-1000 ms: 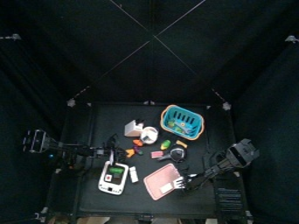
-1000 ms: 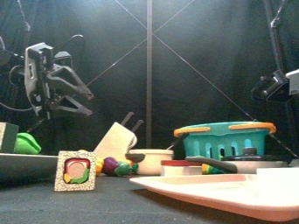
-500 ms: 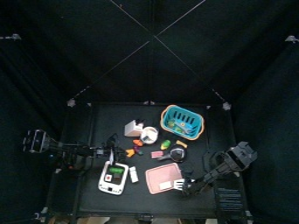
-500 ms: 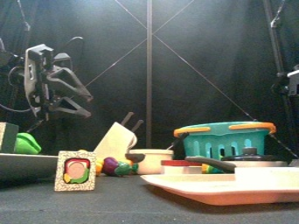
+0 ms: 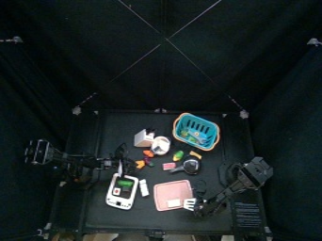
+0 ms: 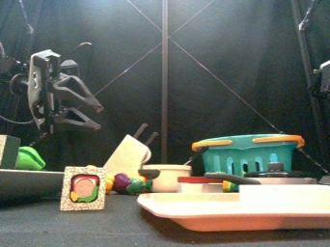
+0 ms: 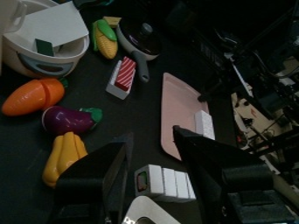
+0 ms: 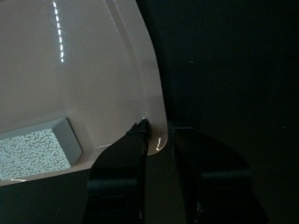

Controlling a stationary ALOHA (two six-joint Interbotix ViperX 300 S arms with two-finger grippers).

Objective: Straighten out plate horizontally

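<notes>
Pink plate (image 5: 175, 195) edge pinched by low-reaching right end effector (image 8: 156, 140).

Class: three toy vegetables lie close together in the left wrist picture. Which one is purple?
The eggplant, purple with a green cap. It lies between the orange carrot-like piece and the yellow bell pepper.

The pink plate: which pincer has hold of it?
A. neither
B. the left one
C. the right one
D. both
C: the right pincer pinches the pink plate by its rim, while the left pincer hangs in the air away from it.
</notes>
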